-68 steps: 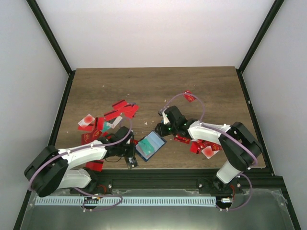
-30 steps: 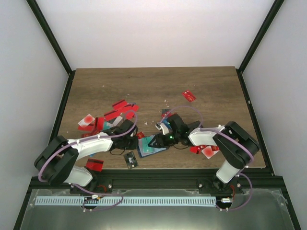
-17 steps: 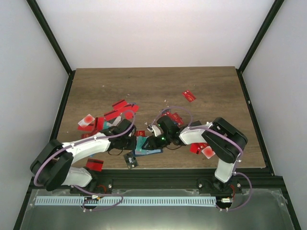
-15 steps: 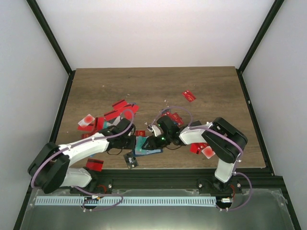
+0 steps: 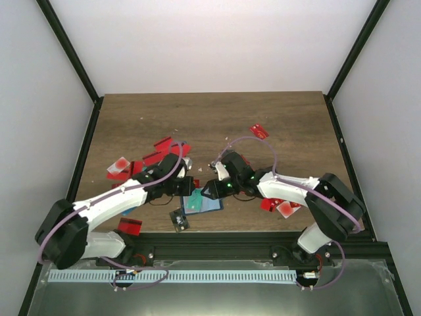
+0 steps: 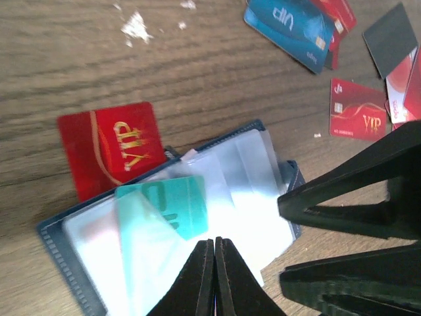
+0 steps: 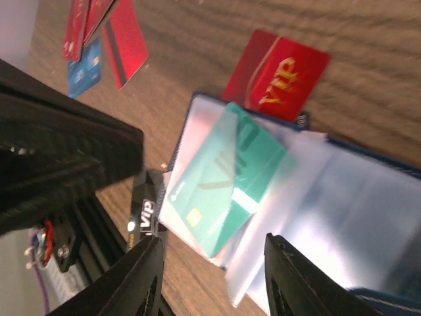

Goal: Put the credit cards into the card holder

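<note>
The navy card holder point(image 5: 205, 205) lies open near the table's front edge, its clear sleeves point(image 6: 250, 191) spread out. A teal credit card point(image 6: 172, 205) point(image 7: 220, 181) sits partly inside a sleeve. A red VIP card point(image 6: 112, 148) point(image 7: 279, 76) lies half under the holder's edge. My left gripper point(image 6: 215, 253) is shut, empty, with its tips over the sleeves. My right gripper point(image 7: 217, 280) hovers open over the holder's opposite side, the sleeve edge and teal card below the gap. In the left wrist view the right gripper's fingers point(image 6: 368, 204) show beside the holder.
More red cards point(image 5: 163, 150) lie piled at the left, with a blue VIP card point(image 6: 289, 23) among them. Further red cards point(image 5: 279, 205) lie at the right and one point(image 5: 259, 132) farther back. A black VIP card point(image 5: 179, 219) and a red card point(image 5: 130, 226) lie by the front edge.
Both grippers have closed in on the open holder from either side. The left one has risen above the sleeves. The holder has shifted slightly.
</note>
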{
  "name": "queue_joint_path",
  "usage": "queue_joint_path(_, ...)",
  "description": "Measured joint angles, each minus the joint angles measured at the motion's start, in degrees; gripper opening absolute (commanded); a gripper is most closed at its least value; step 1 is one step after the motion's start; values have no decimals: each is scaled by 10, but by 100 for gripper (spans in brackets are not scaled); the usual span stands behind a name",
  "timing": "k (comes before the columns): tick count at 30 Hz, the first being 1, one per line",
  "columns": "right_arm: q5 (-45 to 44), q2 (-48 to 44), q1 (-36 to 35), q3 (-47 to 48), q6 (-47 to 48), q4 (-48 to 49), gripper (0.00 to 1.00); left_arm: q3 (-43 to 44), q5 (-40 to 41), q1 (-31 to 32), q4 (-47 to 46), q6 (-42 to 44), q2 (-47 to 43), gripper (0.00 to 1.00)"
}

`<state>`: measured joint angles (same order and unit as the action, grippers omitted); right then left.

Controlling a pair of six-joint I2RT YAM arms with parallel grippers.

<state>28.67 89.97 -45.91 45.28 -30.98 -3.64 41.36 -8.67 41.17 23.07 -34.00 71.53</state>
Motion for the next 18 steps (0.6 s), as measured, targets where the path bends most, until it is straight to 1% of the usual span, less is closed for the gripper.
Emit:
queue_joint_path(3,-39,-21,2,0,1,-24,44,0,-34,0,-29,3,42,4)
queue_joint_path(7,-67,-22,3,-4,0,-42,44,0,-54,0,-48,11,72,4)
queue_joint_path(18,-103,20,3,-5,-1,-59,47,-20,-41,1,-52,21,108,4)
